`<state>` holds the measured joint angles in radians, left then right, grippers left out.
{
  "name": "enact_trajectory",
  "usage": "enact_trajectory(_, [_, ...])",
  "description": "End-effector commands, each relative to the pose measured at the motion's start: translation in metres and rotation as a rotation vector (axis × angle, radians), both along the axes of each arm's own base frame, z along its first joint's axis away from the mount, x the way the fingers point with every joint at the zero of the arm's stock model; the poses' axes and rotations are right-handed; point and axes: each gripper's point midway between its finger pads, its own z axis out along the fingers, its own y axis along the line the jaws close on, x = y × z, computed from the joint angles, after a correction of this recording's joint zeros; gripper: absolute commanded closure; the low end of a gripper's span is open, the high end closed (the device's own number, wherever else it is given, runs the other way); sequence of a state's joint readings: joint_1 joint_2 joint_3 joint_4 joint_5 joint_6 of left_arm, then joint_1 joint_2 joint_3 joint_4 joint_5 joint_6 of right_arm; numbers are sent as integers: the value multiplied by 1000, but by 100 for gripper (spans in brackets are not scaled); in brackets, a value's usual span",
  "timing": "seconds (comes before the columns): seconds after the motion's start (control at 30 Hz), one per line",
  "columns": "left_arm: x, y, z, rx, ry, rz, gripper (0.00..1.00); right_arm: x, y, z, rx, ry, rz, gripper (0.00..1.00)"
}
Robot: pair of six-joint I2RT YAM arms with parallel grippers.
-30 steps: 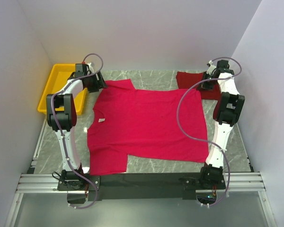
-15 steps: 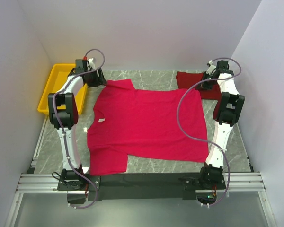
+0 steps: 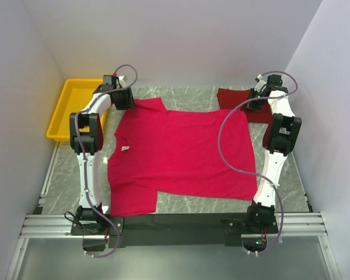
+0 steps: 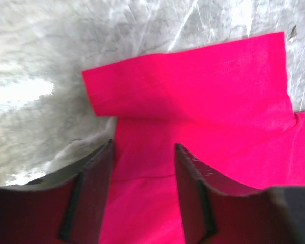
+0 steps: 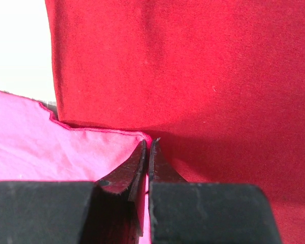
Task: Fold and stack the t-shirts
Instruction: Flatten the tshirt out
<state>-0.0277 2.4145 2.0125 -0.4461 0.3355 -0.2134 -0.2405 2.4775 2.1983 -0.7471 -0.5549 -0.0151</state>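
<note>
Maroon shirt (image 3: 227, 96) half-hidden behind right pincer (image 5: 147, 145) pinching crimson shirt (image 3: 181, 151); left pincer (image 4: 143, 146) wide.

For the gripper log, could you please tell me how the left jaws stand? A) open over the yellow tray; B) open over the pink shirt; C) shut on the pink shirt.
B: the left wrist view shows the left gripper with its jaws apart and the crimson-pink t-shirt beneath them.

We list plain pale walls (image 3: 181, 41) on three sides, a grey marbled tabletop (image 3: 64, 175), an aluminium rail (image 3: 46, 224) along its near edge, a yellow tray (image 3: 76, 102) far left.
</note>
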Motion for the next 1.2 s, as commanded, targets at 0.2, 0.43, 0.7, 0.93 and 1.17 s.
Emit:
enact_trajectory(0.2, [-4, -5, -13, 18, 37, -33, 69, 8, -4, 39, 9, -92, -6, 100])
enact_trajectory(0.43, [6, 1, 17, 23, -45, 3, 99, 10, -7, 45, 9, -107, -8, 100])
enact_trajectory(0.7, [16, 12, 125, -49, -348, 72, 100, 18, -16, 98, 15, -258, 9, 100])
enact_trajectory(0.93, [-13, 41, 178, -83, -471, 141, 100, 2, -15, 118, 105, -302, 25, 100])
enact_trajectory(1.17, [-31, 46, 166, -105, -429, 114, 100, -25, 5, 119, 179, -328, 46, 100])
